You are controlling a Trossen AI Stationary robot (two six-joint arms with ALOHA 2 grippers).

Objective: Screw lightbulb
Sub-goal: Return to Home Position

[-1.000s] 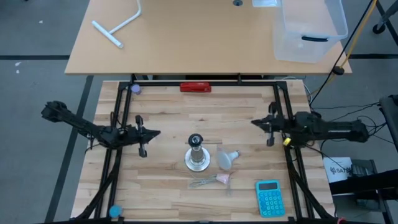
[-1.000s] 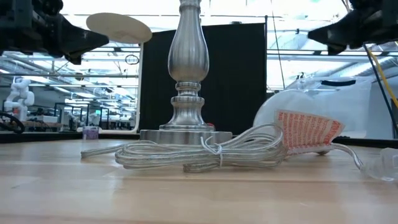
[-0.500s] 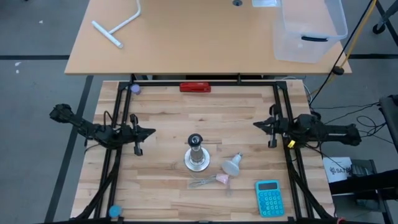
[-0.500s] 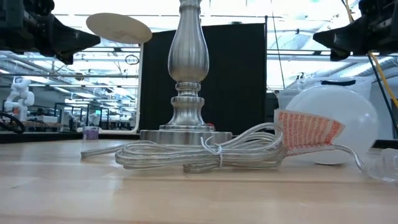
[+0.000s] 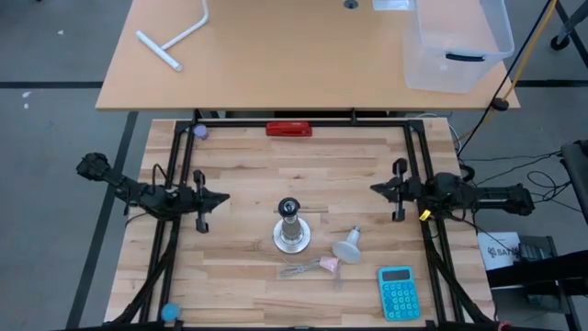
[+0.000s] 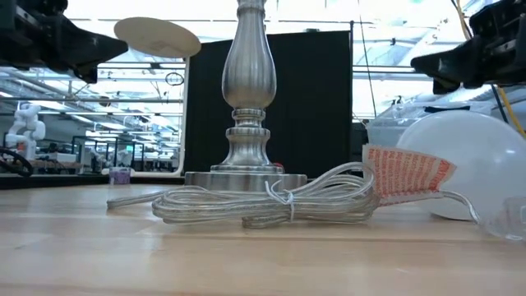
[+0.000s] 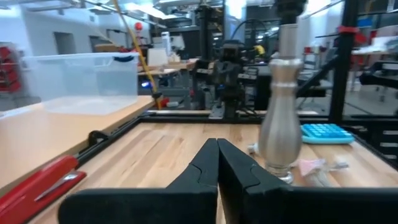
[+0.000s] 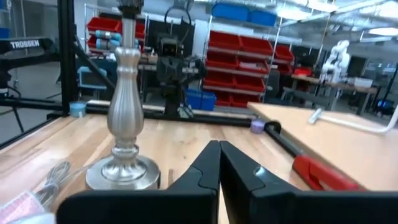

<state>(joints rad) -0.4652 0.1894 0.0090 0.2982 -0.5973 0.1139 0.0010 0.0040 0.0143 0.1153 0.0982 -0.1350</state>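
The white lightbulb [image 5: 347, 245] lies on its side on the table, right of the lamp stand [image 5: 291, 228]; its dome also shows in the low view [image 6: 468, 168]. The silver stand, black socket on top, stands upright on its round foot [image 6: 245, 177]. Its clear cord [image 5: 303, 268] and clear-pink plug [image 5: 330, 266] lie in front of it. My left gripper [image 5: 223, 197] is shut and empty, left of the stand. My right gripper [image 5: 375, 188] is shut and empty, right of the stand, above and beyond the bulb.
A blue calculator [image 5: 398, 292] lies at the near right. A red tool [image 5: 288, 129] lies at the far edge. A black frame [image 5: 184, 165] borders the table. Beyond it, another table holds a clear bin [image 5: 457, 41] and a white T-shaped piece [image 5: 175, 39].
The lightbulb has rolled toward the table's right and near edges, turning about. My left gripper has drawn back a little toward the table's left edge. My right gripper has stayed near its place.
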